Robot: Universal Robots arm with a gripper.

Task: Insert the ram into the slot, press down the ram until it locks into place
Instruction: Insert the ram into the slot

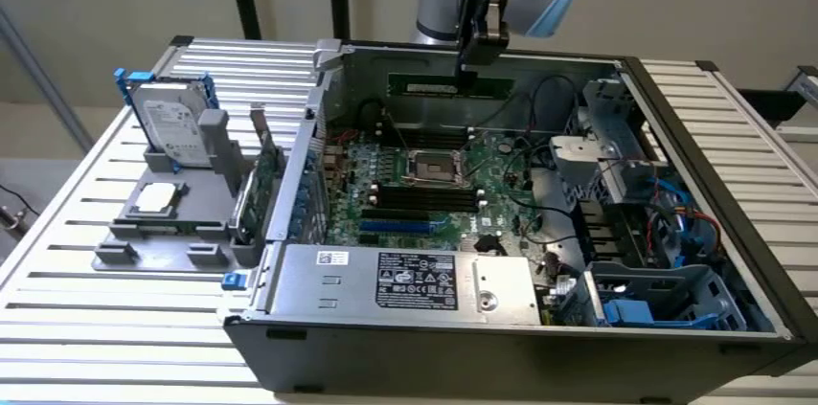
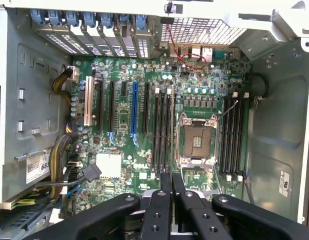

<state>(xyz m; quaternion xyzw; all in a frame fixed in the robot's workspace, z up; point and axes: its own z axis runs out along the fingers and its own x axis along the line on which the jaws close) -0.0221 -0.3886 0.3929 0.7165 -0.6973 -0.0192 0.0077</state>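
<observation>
Jaws clenched on the ram (image 1: 447,87): you see the gripper (image 1: 481,58) holding it level, high over the far side of the open case (image 1: 511,357). Black slots (image 1: 412,197) lie well below, beside the CPU socket (image 1: 428,168). Your wrist view looks past the fingers (image 2: 166,190) to the motherboard (image 2: 119,145).

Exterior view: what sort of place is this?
Probably a robot test bench for PC assembly: open case on a slatted table, parts fixture beside it, gripper holding ram.
</observation>
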